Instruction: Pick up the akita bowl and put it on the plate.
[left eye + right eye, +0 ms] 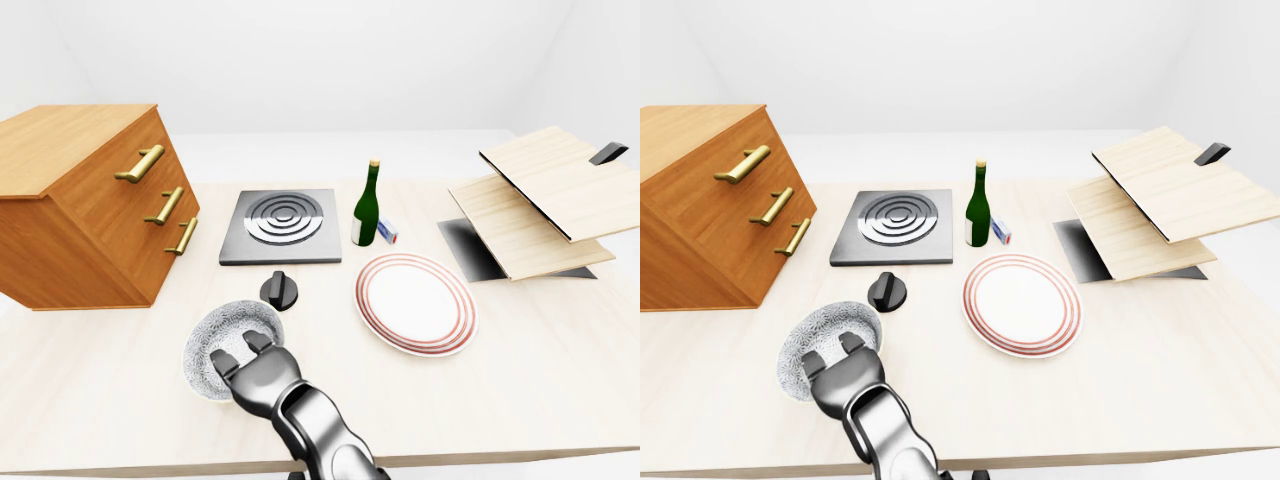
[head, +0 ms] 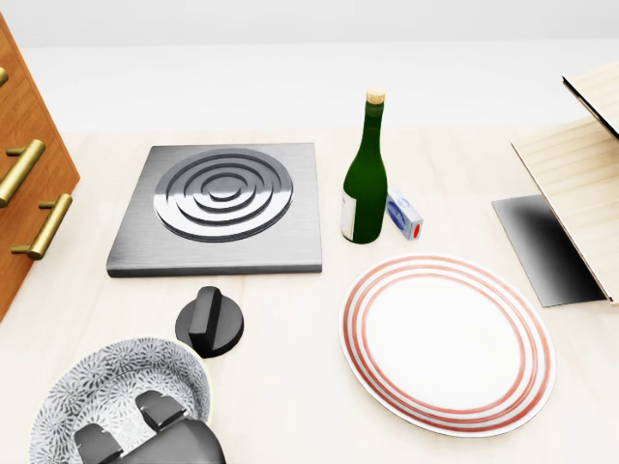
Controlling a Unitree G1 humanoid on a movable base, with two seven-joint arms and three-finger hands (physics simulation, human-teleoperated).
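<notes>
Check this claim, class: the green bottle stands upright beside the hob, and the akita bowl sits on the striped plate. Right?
No. The left-eye view shows the akita bowl on the table, left of the striped plate. The green bottle does stand upright beside the hob.

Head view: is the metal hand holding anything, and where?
Fingers of the left hand reach over the grey patterned bowl at its near rim; grip unconfirmed.

We count one bowl at the hand; beyond it, one each: plate, bottle, knob, hotplate, box, cabinet.
</notes>
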